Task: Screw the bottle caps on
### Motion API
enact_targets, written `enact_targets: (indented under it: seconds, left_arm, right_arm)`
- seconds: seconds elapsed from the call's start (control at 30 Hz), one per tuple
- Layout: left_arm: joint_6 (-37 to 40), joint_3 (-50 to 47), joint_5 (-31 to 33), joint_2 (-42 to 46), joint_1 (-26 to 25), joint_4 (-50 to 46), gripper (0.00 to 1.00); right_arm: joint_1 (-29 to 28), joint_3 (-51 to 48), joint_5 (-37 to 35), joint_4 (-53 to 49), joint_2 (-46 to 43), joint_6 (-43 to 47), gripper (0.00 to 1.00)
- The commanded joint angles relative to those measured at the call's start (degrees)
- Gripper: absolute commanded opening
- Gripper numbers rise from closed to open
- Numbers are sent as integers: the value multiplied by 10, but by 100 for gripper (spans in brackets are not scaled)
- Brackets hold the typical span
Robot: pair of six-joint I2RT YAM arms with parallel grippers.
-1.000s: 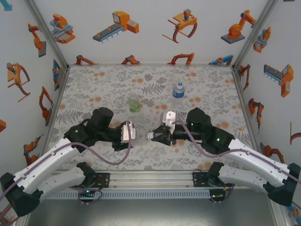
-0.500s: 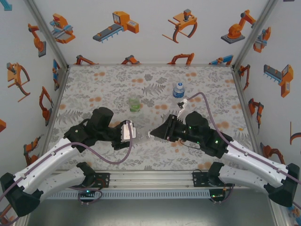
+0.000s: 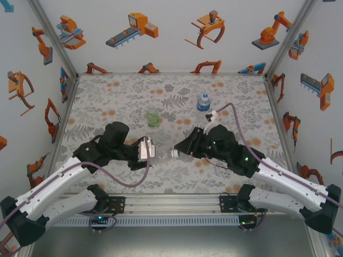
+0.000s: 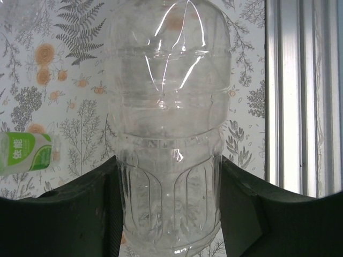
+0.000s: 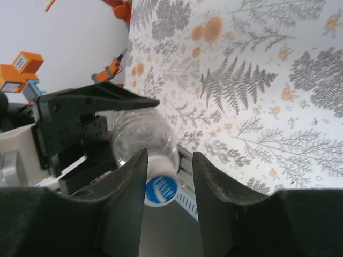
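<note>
**A:** Risks from here?

**B:** Main one is cross-threading. The left claw (image 3: 147, 149) is clenched on the colourless bottle (image 4: 169, 134), fingers pressed to both sides of its lower body. The bottle lies sideways above the tabletop (image 3: 118, 96), near the middle, neck pointing right. If the right claw (image 3: 178, 152) isn't in line with the neck, the cap (image 5: 162, 190) will bite crooked and jam.

**A:** Is the right claw gripping the cap?

**B:** Can't tell. Its fingers straddle the cap, but the right wrist view seems to show a sliver of gap on one side. If the hold is loose, a twist just slips and the cap doesn't turn.

**A:** Anything else?

**B:** The bottle wall is thin. Squeeze it harder and it dents. Hold it too lightly and the body turns inside the left claw along with the cap. If the cap is barely started and the right claw lets go, it could fall to the tabletop.

**A:** How do the parts look?

**B:** The bottle is clear and ribbed, looks empty, no label visible. The cap is small and round, pale blue-white with print on top, sitting on the neck. Can't judge how far it's seated.

**A:** The other two?

**B:** The green bottle (image 3: 153, 118) and the blue-label bottle (image 3: 202, 102) stand further back, well apart from both claws.
</note>
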State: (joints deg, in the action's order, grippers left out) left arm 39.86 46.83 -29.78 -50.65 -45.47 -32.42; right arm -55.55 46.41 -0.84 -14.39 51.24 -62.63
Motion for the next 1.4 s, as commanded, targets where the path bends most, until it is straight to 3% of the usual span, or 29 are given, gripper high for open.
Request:
enact_targets:
  seconds: [0.0, 0.23, 0.4, 0.5, 0.7, 0.8, 0.97, 1.37]
  left_arm:
    - [14, 5, -35, 11, -4, 1, 0]
    - [13, 5, -42, 10, -4, 2, 0]
    - [14, 5, -42, 11, -4, 3, 0]
    - [12, 5, -46, 10, -4, 3, 0]
    - [13, 5, -46, 12, -3, 3, 0]
    - [12, 5, -47, 12, -3, 3, 0]
    - [12, 3, -52, 13, -4, 3, 0]
    - [12, 3, -53, 13, -3, 3, 0]
  right_arm:
    - [4, 18, -30, -1, 4, 34, 40]
    - [4, 40, -39, -15, 1, 104, 40]
    - [4, 67, -15, -12, -19, 261, 45]
    - [4, 77, 51, 7, -33, 398, 49]
    - [4, 74, 293, 20, -48, 666, 57]
    - [4, 62, 341, 19, -47, 739, 59]
    - [4, 45, 342, 27, -28, 791, 59]
    - [4, 0, 337, 104, 2, 781, 51]
